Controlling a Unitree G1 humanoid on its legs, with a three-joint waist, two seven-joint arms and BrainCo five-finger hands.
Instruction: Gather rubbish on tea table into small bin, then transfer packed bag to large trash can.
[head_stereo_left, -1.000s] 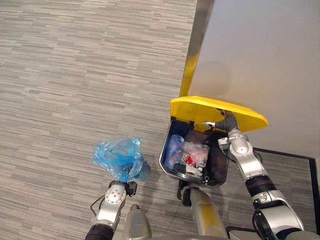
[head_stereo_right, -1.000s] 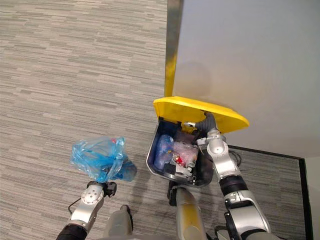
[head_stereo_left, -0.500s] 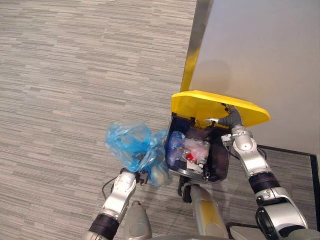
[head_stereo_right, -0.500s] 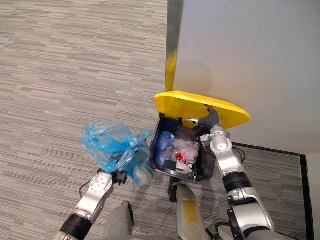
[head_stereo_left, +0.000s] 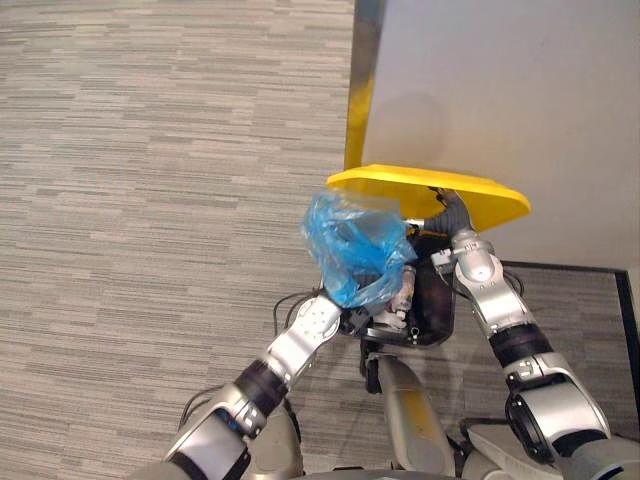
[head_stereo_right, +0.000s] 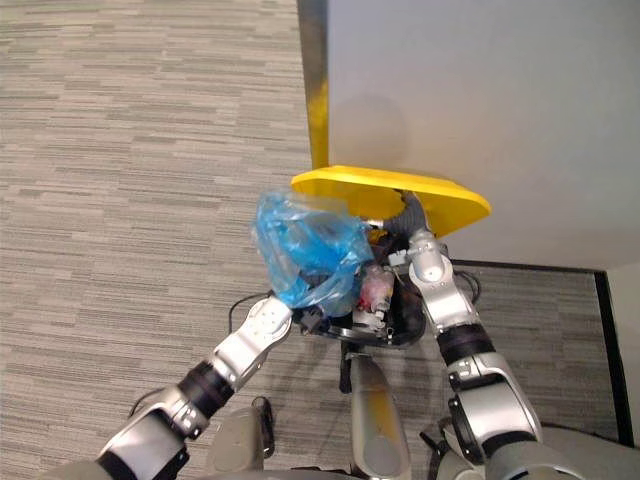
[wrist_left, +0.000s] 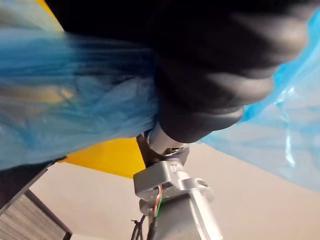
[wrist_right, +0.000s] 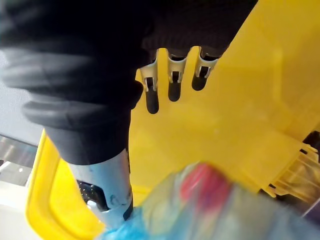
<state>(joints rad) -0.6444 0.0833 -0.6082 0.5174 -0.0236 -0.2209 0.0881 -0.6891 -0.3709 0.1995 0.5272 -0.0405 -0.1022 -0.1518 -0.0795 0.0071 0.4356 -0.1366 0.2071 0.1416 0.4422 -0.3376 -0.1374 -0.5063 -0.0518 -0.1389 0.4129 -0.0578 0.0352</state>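
A crumpled blue plastic bag (head_stereo_left: 355, 245) of rubbish hangs over the open mouth of the large dark trash can (head_stereo_left: 436, 312). My left hand (head_stereo_left: 349, 319) is shut on the bag's gathered neck from below, and the bag hides most of its fingers. In the left wrist view the blue bag (wrist_left: 75, 110) wraps round the hand's dark cover. The can's yellow lid (head_stereo_left: 430, 186) is held up by my right hand (head_stereo_left: 451, 214), which is open. Its straight fingers (wrist_right: 172, 82) press flat against the lid's (wrist_right: 250, 90) underside. Earlier rubbish (head_stereo_right: 376, 288) lies inside the can.
The can stands against a grey wall (head_stereo_left: 500, 90) with a metal corner strip (head_stereo_left: 362, 80). Striped grey carpet (head_stereo_left: 150, 200) spreads to the left. The same carpet, edged by dark skirting, lies to the right of the can.
My left arm has swung the blue bag up and to the right, from over the carpet to over the can's opening. The right hand still props the lid up.
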